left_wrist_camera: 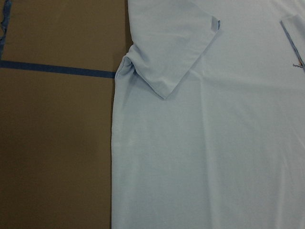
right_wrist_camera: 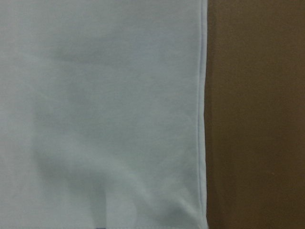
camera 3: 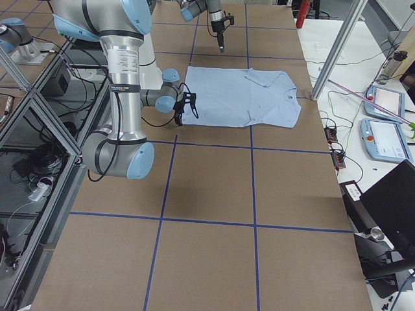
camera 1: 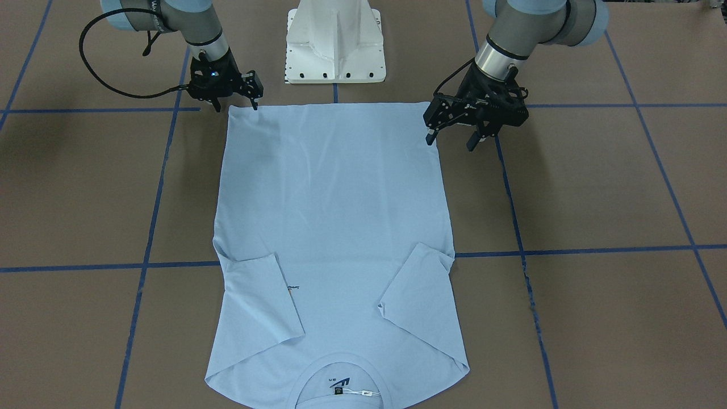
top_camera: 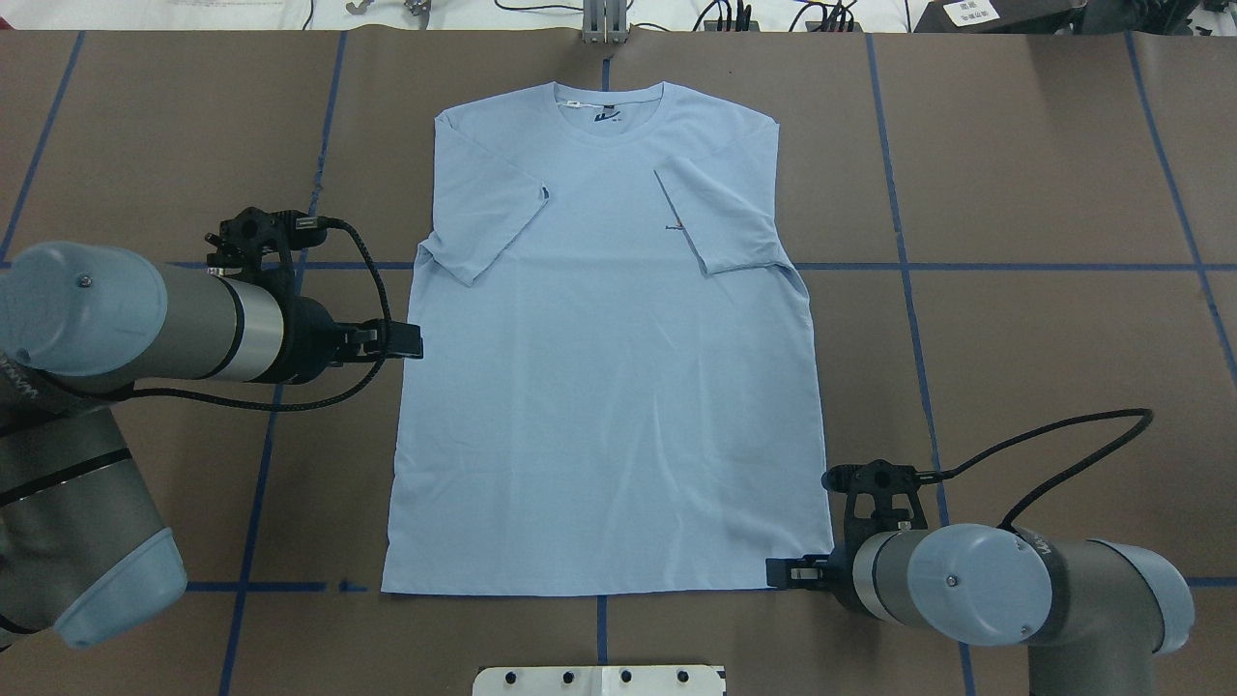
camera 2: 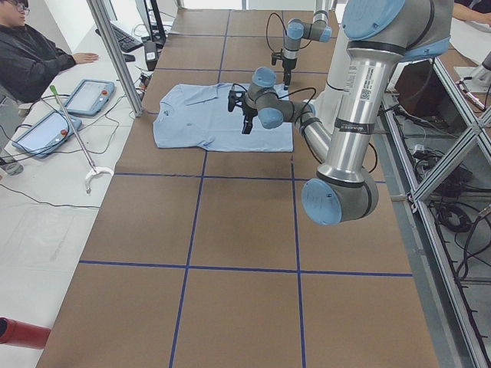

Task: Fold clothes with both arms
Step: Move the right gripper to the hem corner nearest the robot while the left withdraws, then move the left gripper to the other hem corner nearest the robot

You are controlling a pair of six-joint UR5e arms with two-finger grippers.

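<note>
- Table [top_camera: 1015, 338]: brown top, gridded with blue tape lines [top_camera: 908, 290]. It bears one garment, laid flat.
- Light blue T-shirt [top_camera: 604, 406]: front up, about centred across the table.
  - The hem [top_camera: 599, 588] is toward the robot and lies along a tape line.
  - The collar [top_camera: 609, 104] is at the far, operators' side, close to the table's edge.
  - Both short sleeves [top_camera: 483, 217] are folded inward onto the chest.
  - The edge of the sleeve on the robot's right meets the small chest print [top_camera: 675, 227].
- Left gripper [camera 1: 450, 142]: fingers spread wide, nothing between them. It is raised beside the shirt's left side edge, about midway down the body in the overhead view.
- Right gripper [camera 1: 237, 107]: fingers apart, holding nothing. It is low at the hem corner on the robot's right. One fingertip is at the cloth; whether it touches cannot be told. Its wrist view shows only the shirt's side seam and bare table.
- Edges and room: wide bare tabletop lies on both sides of the shirt. Only a narrow strip separates the hem from the white pedestal base [camera 1: 335, 51].
- Surroundings:
  - A black cable [top_camera: 1063, 435] loops from each wrist, off the cloth.
  - An operator [camera 2: 31, 54] sits beyond the far edge, near two tablet-like pendants [camera 2: 88, 96].
  - A metal frame post [camera 2: 115, 54] stands by the collar end.
</note>
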